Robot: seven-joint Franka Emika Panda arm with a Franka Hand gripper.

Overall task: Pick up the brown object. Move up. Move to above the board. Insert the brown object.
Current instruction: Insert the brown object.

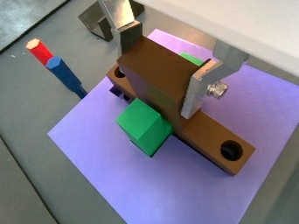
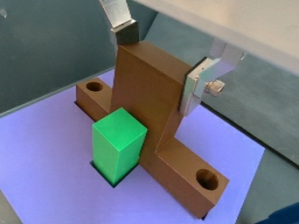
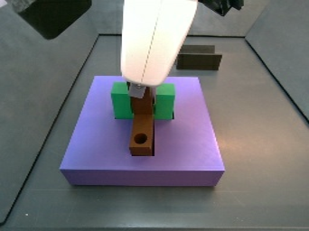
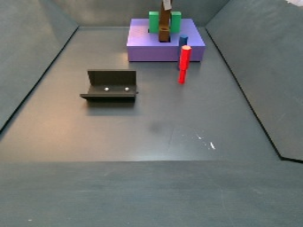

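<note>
Dark grey floor (image 4: 154,133) carries the board (image 4: 142,51), fixture (image 4: 110,86), red and blue pegs (image 4: 183,64) upright beside board; gripper (image 3: 143,91) hangs over board.

Illumination is even, diffuse and moderately bright, with no hard-edged shadows. In a side view the white arm (image 3: 154,41) at 12 o'clock is bright but keeps a visible seam line. The grey floor (image 4: 154,133) shows small specular glints toward 4 o'clock. Both wrist views are sharp at centre: the gripper (image 1: 163,66) is in focus, its silver fingers (image 2: 198,83) mildly reflective. A soft shadow lies beside the brown object (image 3: 144,126) on the board (image 3: 97,144). Frame corners darken slightly.
</note>
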